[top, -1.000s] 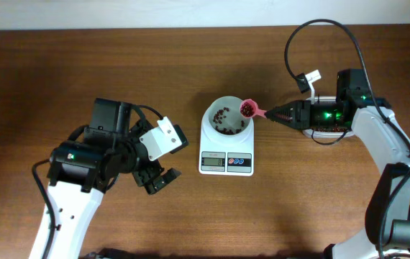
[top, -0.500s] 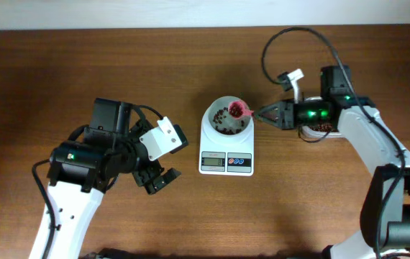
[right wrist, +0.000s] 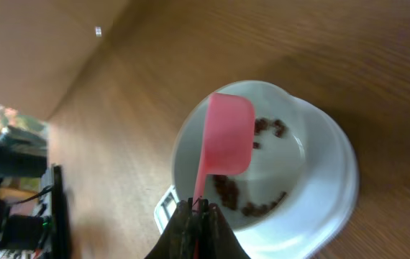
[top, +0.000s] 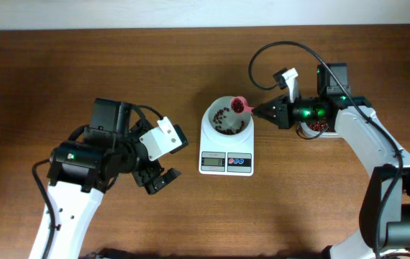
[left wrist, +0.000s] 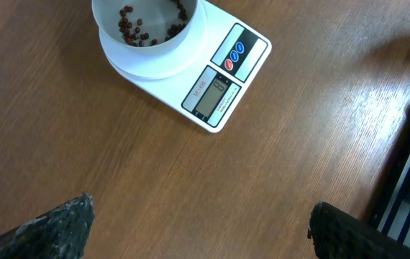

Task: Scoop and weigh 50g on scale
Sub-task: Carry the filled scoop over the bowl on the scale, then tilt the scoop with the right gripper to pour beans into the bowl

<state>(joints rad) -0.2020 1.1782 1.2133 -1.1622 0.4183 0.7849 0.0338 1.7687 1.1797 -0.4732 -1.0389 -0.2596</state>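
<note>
Few beans, overhead: beans [top: 221,115] lie as a thin scatter in the bowl [top: 219,104] on top of the scale [top: 226,151], which sits mid-table.
Right gripper, overhead: right gripper [top: 264,111] is clenched on the handle of the pink scoop [top: 240,105]; the cup hangs over the bowl's far-right rim.
Tub, overhead: tub [top: 313,128] of beans sits under the right arm and is mostly hidden.
Left gripper, overhead: left gripper [top: 156,180] is released and empty, well apart from the scale.
Scale, left wrist view: it is upright on the table [left wrist: 298,144], the bowl only sparsely loaded with much white floor bare.
Display, left wrist view: display [left wrist: 212,93] is lit, but the digits are too small to read.
Left fingers, left wrist view: they are spread wide with nothing between them.
Scoop, right wrist view: it is held above the bowl's interior with its smooth outer shell facing the camera, so its contents are not visible here.
Beans, right wrist view: small clusters lie along the bowl's floor and far wall.
Progress, judged: dispensing is under way and the load looks light.
Remaining, judged: more scoops are likely needed, then the reading checked against the target, which cannot be confirmed from these views.
</note>
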